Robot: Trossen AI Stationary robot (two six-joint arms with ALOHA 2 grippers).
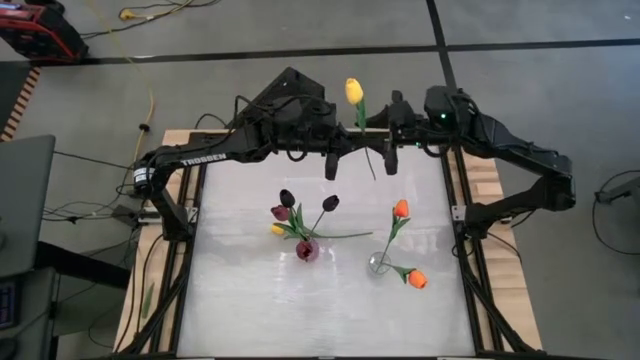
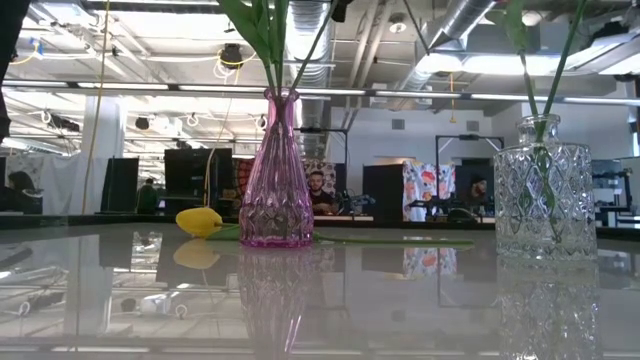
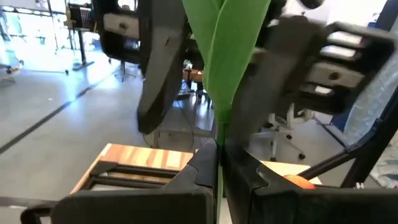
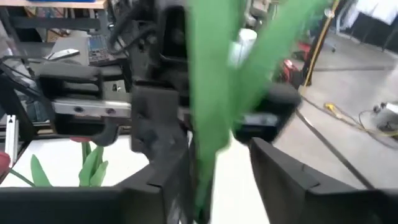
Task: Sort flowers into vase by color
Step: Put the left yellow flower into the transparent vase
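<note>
Yellow artificial tulip [image 1: 354,91] at twelve o'clock: left gripper [image 1: 331,166] jaws clamp its stem for handover; right gripper [image 1: 390,160] jaws stand apart around it.

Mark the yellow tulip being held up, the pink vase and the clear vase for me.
held yellow tulip [image 1: 354,91], high view, on its yellow head.
pink vase [image 2: 276,180], low view, on its faceted body.
clear vase [image 2: 544,200], low view, on its cut-glass wall.

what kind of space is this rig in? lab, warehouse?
Likely an open-plan robotics lab or workshop: exposed ceiling ducts overhead, people seated at workstations behind the table, and cables trailing over a bare concrete floor with marked lines.
</note>
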